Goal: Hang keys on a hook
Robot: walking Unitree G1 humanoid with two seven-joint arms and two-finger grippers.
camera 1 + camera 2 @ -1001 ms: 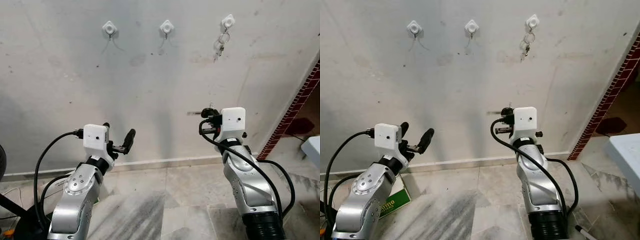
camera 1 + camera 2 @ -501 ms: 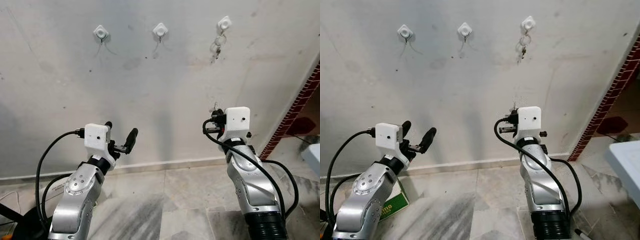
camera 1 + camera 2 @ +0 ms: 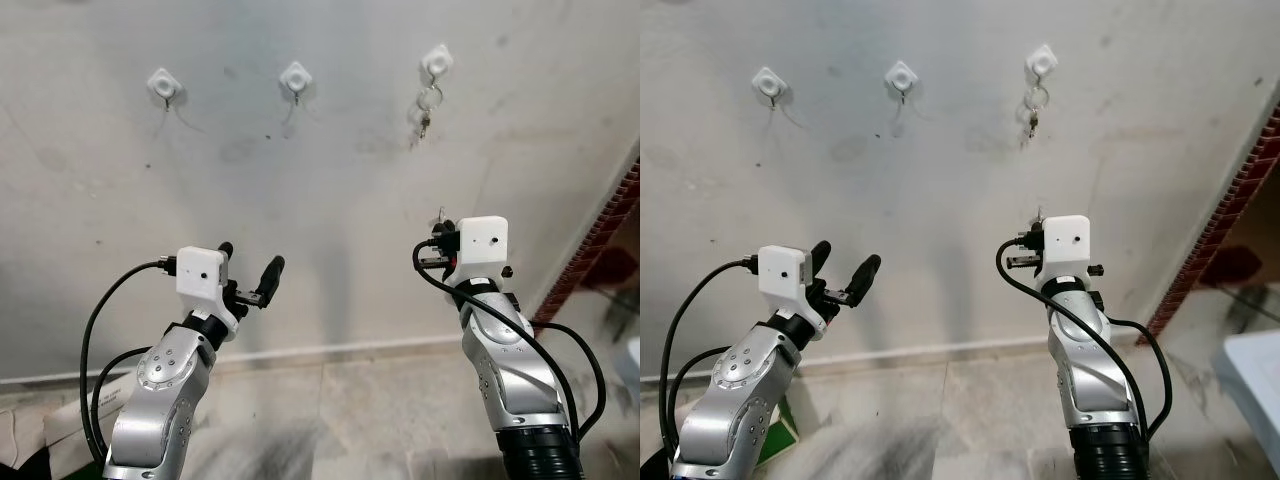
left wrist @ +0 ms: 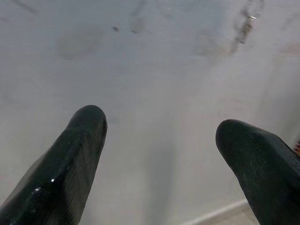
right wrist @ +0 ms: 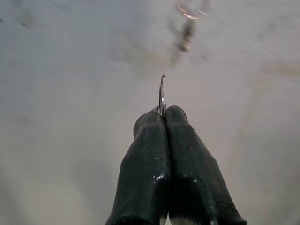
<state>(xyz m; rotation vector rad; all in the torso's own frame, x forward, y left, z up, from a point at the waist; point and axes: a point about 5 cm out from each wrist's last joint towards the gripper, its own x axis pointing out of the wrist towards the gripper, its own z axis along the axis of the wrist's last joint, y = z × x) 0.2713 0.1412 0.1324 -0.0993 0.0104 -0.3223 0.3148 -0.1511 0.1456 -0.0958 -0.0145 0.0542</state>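
Three white hooks are fixed high on the grey wall: a left hook (image 3: 163, 82), a middle hook (image 3: 296, 75) and a right hook (image 3: 436, 60). A bunch of keys (image 3: 425, 105) hangs from the right hook. My right gripper (image 5: 164, 112) is raised below that hook and is shut on a thin metal key ring (image 5: 161, 96), whose edge pokes up above the fingertips. From the head, the right gripper (image 3: 437, 232) sits mostly behind its white wrist camera. My left gripper (image 3: 250, 275) is held up at lower left, open and holding nothing, with fingers (image 4: 79, 140) wide apart.
A red brick edge (image 3: 610, 225) borders the wall on the right. A green box (image 3: 775, 440) lies on the marble floor by my left arm. A white surface (image 3: 1255, 365) stands at the right. A skirting strip (image 3: 340, 350) runs along the wall's foot.
The whole picture has shifted, so the hooks now lie further left and a little lower. Both arms keep the same pose and the right gripper stays shut on the ring.
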